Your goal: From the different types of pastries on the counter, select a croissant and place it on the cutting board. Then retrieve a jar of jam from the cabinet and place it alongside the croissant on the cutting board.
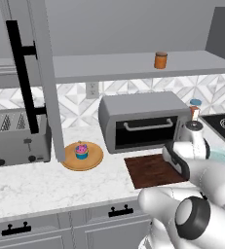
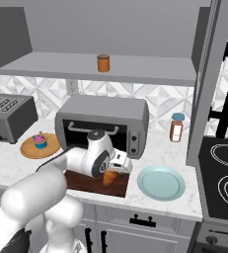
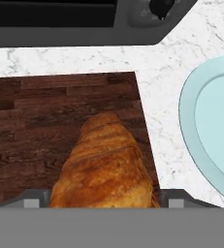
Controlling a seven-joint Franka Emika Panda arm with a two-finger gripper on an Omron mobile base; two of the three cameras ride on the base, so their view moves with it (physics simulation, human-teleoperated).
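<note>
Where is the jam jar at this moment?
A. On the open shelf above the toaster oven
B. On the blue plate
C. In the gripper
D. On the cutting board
A: the jam jar stands on the shelf above the toaster oven, away from the cutting board.

golden-brown croissant (image 3: 106, 164), dk wood-grain cutting board (image 3: 50, 121), pale blue plate (image 3: 200, 126), white marbled counter (image 1: 31, 187)

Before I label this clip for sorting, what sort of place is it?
A simulated home kitchen, most likely: a toaster oven and toaster stand on a marble counter, beside a stovetop.
</note>
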